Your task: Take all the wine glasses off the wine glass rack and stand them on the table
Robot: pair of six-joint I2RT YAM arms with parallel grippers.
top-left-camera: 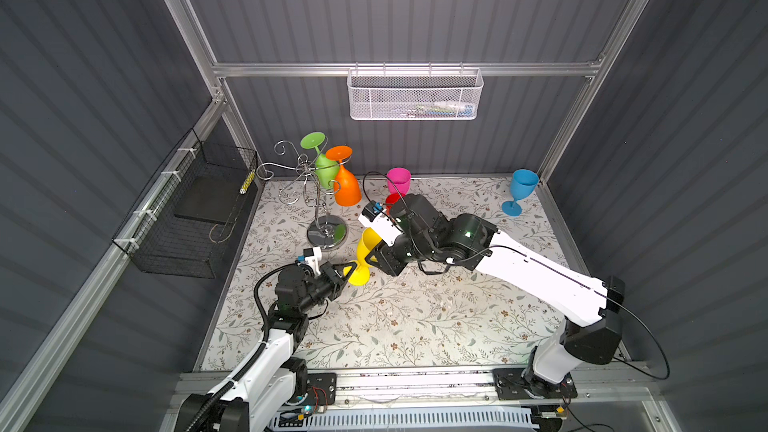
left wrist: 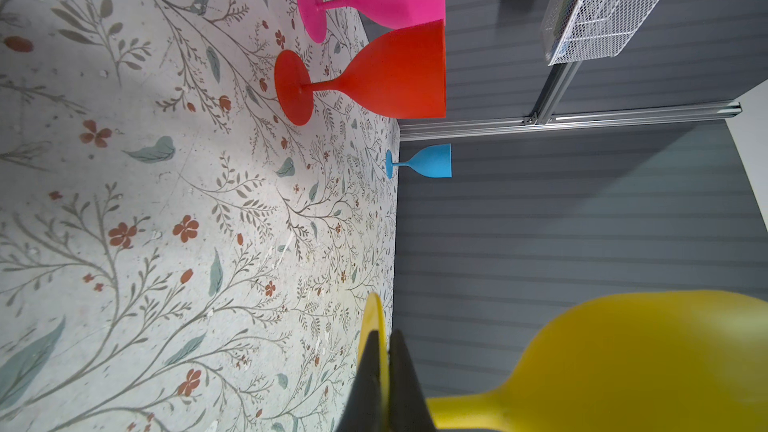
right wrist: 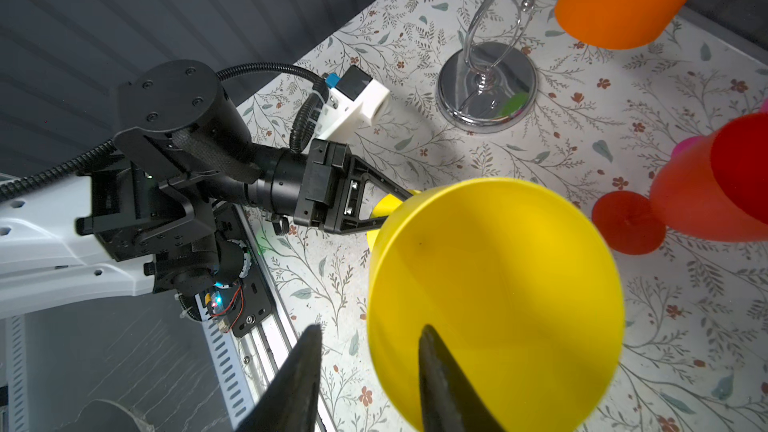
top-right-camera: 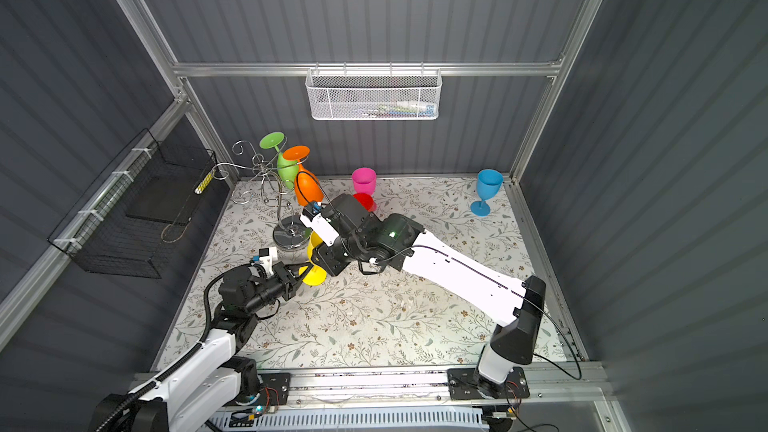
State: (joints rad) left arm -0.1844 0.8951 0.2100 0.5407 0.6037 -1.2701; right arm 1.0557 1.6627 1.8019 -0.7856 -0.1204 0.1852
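**Yellow glass is off the rack, held well above the desk between both arms**

The yellow wine glass (right wrist: 494, 284) is clear of the wine glass rack (top-left-camera: 328, 235). It is held in the air just in front of the rack's round base, mouth up, leaning a bit in both top views. Its foot (left wrist: 372, 317) is well clear of the desk (top-left-camera: 415, 317).

Left gripper (left wrist: 388, 334): comes in level, well above the desk, pinched tight on the edge of the foot.

Right gripper (right wrist: 372, 328): comes from above, jaws partly apart and straddling the bowl rim, one finger outside and one over the mouth. There's a gap at the outer finger, so I read it as not clamped.

My read on the step: the removal itself is done, and this is the hand-over part. The next move needs the right gripper closed on the glass before the left gripper lets go. Only one gripper should release at a time, since the glass leans and could tip. It should stay clear of the rack base and the red glass (right wrist: 698, 193) nearby.

The green glass (top-left-camera: 326, 168) and orange glass (top-left-camera: 347, 189) hang upside down on the rack. The pink glass (top-left-camera: 399, 180) and blue glass (top-left-camera: 521, 189) stand further back.
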